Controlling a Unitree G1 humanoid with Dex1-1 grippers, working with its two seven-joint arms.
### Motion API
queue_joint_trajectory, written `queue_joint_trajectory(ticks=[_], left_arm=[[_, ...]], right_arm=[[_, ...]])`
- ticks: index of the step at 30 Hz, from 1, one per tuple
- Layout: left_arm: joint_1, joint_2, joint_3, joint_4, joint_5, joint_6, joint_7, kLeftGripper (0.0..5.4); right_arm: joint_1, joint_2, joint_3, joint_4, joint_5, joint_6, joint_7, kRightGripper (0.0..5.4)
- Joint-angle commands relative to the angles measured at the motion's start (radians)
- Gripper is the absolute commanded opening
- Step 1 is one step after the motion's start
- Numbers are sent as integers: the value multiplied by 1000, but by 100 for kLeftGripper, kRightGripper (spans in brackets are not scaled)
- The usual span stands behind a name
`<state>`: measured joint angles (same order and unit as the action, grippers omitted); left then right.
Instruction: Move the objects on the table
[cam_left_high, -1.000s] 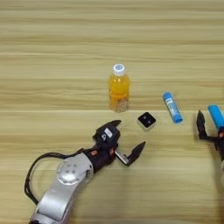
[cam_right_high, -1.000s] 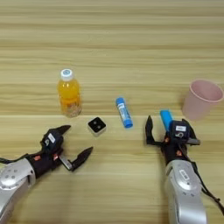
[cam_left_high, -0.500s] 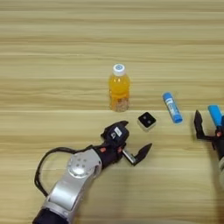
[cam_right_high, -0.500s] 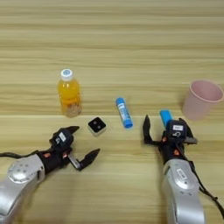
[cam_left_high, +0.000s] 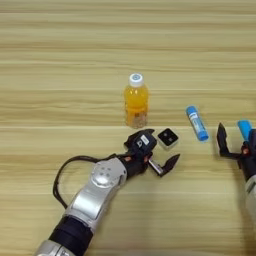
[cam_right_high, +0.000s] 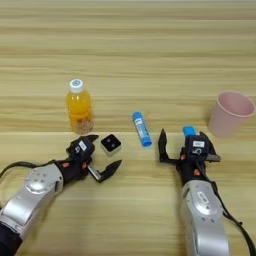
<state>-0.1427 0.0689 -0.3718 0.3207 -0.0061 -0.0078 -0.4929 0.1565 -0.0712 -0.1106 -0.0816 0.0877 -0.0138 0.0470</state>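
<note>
Beside the small white cube with black top, left gripper spread wide, empty; right gripper released, straddling a blue stick-shaped tube.

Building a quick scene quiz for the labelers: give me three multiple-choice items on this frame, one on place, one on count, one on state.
1. Where is the white cube?
A. inside the cup
B. on the table, just ahead of the left gripper
C. on top of the bottle

2. How many blue tubes show?
A. one
B. two
C. four

3. How does the juice bottle stand?
A. upright, cap on
B. lying on its side
C. upside down

Answers: 1 B, the cube sits by the open jaws. 2 B, one tube lies alone, the other at the right gripper. 3 A, the white cap is uppermost.
</note>
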Motion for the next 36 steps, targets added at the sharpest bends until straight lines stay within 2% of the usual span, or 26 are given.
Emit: queue_joint_trajectory(ticks=[1, 8, 14, 22, 36], left_arm=[[-1, -3, -13, 65, 30, 15, 1, 535], [-32, -21, -15, 123, 36, -5, 3, 535], [-38, -25, -16, 146, 38, -20, 1, 535], [-30, -26, -19, 138, 32, -26, -14, 467], [-25, -24, -18, 128, 37, -36, -7, 317]], right_arm=[[4, 10, 4, -15, -5, 3, -10, 540], [3, 15, 4, -15, -7, 4, -9, 540], [4, 16, 3, -17, -6, 5, -8, 540], [6, 15, 0, -19, -5, 5, -7, 540], [6, 13, -1, -18, -5, 4, -7, 540]])
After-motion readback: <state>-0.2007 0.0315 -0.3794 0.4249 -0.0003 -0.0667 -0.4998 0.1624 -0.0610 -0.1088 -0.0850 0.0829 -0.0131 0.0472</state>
